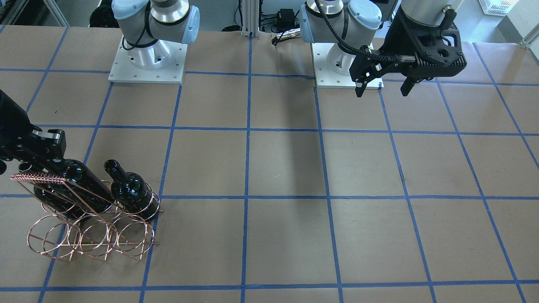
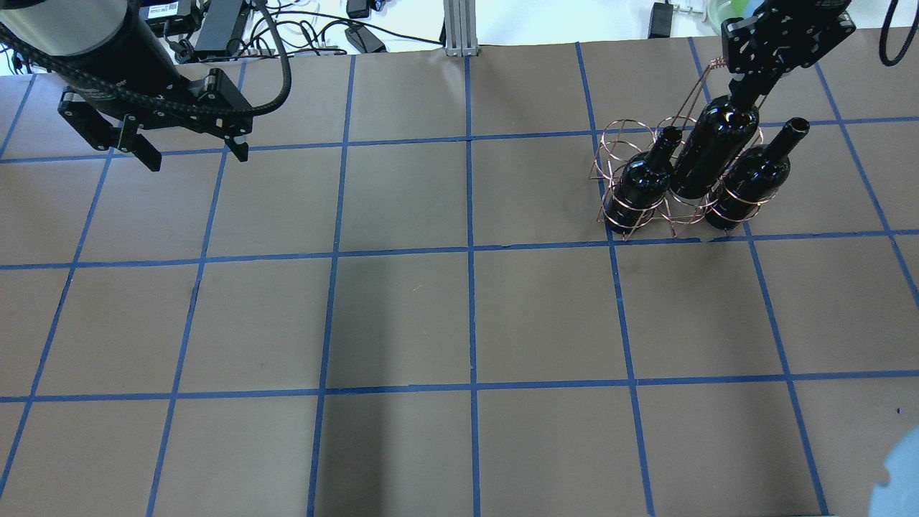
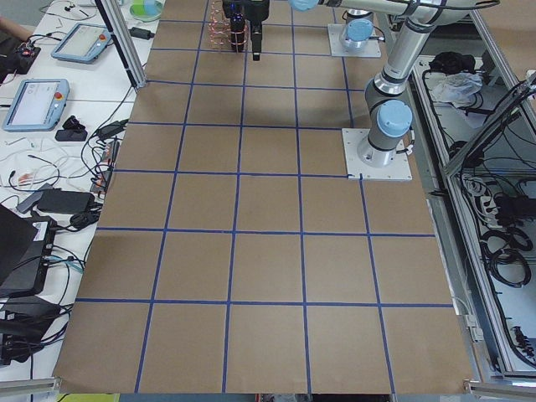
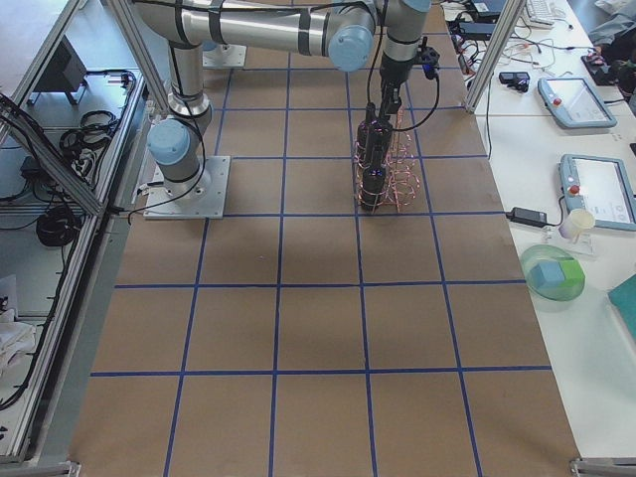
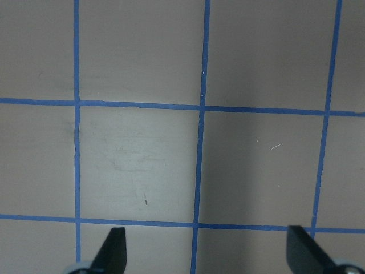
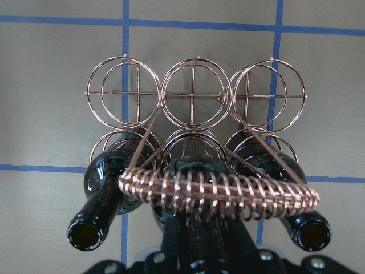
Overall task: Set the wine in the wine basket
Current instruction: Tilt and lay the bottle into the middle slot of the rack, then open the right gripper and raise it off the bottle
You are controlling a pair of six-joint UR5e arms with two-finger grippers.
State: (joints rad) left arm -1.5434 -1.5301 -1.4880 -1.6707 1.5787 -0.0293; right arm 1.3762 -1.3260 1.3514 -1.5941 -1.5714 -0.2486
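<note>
The copper wire wine basket (image 2: pixel 650 215) stands at the far right of the table and also shows in the front-facing view (image 1: pixel 90 235). Three near-black wine bottles lean in its back row of rings: a left one (image 2: pixel 639 187), a middle one (image 2: pixel 711 154) and a right one (image 2: pixel 754 179). My right gripper (image 2: pixel 745 92) is shut on the middle bottle's neck, just beside the coiled handle (image 6: pixel 219 191). In the right wrist view the middle bottle (image 6: pixel 194 171) runs down into the gripper. My left gripper (image 2: pixel 197 156) is open and empty, far off at the left.
The basket's front row of rings (image 6: pixel 194 94) holds nothing. Both arm bases (image 1: pixel 147 63) stand at the robot's edge of the table. Cables and devices lie beyond the far edge (image 2: pixel 215 29). Blue tape lines grid the brown tabletop (image 5: pixel 199 108).
</note>
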